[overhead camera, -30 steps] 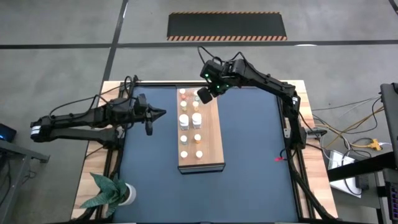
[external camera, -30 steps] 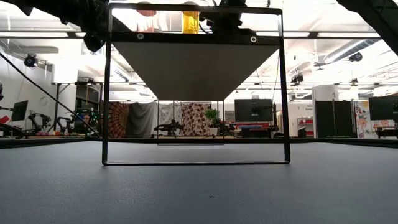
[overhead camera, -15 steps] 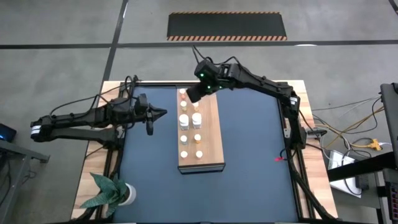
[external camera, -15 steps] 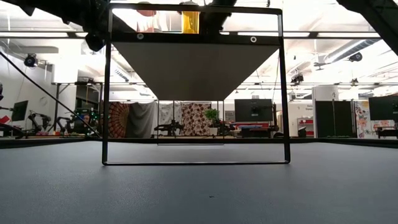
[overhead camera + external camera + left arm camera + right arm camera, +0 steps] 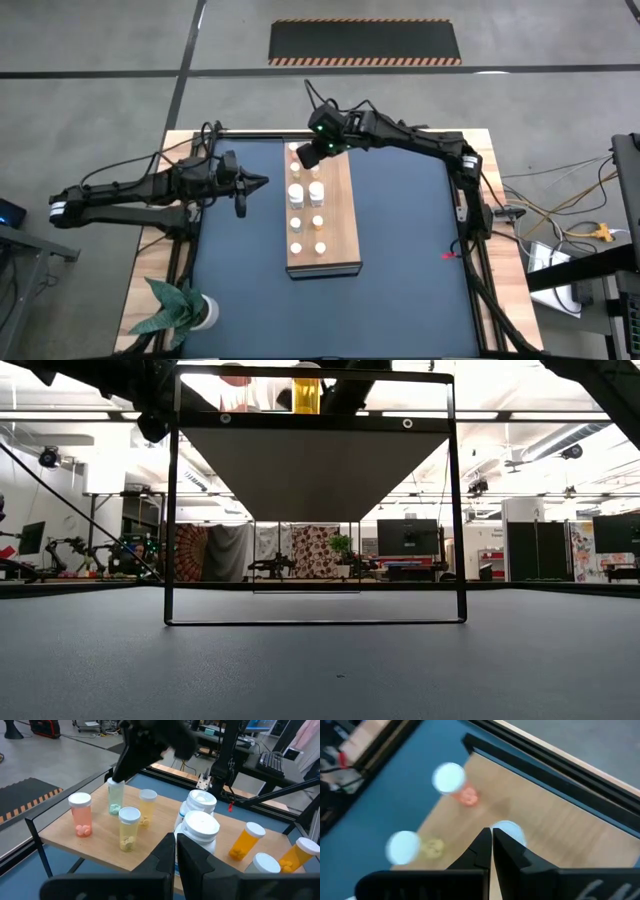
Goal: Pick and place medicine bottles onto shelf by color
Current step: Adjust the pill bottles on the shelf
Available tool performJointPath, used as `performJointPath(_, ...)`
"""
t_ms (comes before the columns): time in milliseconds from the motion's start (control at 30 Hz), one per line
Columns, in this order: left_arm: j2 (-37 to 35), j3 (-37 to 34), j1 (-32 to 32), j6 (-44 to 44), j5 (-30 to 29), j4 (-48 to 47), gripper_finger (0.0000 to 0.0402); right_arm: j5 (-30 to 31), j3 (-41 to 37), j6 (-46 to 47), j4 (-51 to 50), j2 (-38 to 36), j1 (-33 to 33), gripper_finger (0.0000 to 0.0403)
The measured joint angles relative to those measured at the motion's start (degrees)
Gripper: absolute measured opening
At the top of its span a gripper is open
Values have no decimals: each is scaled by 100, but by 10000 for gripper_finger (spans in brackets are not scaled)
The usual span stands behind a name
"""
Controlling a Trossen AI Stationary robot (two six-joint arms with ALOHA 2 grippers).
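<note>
The wooden shelf (image 5: 335, 240) stands in the middle of the mat and carries several bottles in two rows. In the left wrist view a pink bottle (image 5: 81, 815), a green bottle (image 5: 116, 797), two yellow bottles (image 5: 129, 827), two larger white bottles (image 5: 201, 822) and orange bottles (image 5: 246, 840) stand upright on it. My right gripper (image 5: 305, 157) is shut over the shelf's far end, its tips by the green bottle's white cap (image 5: 509, 831). My left gripper (image 5: 262, 181) is shut and empty left of the shelf. My right gripper points down at the green bottle's cap (image 5: 115, 782) from above. I cannot tell whether its shut fingertips touch the cap. The bottle stands upright on the shelf.
A white pot with a green plant (image 5: 195, 312) stands at the near left corner. The shelf board rests on a thin dark frame (image 5: 170, 510) above the mat. Open dark mat (image 5: 410, 230) lies right of the shelf.
My right gripper has gone toward the table's left edge, from beside the shelf's far right corner to over the bottles at its far end. The bottles stand where they were.
</note>
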Motion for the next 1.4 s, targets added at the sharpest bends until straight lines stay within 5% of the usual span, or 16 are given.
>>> performJointPath(700, 0, 0, 0, 0, 0, 0, 0, 540, -175, -263, 238, 0, -65, 9)
performJointPath(1400, 0, 0, 0, 0, 0, -2, 0, 262, -92, -257, 496, 4, -65, 9)
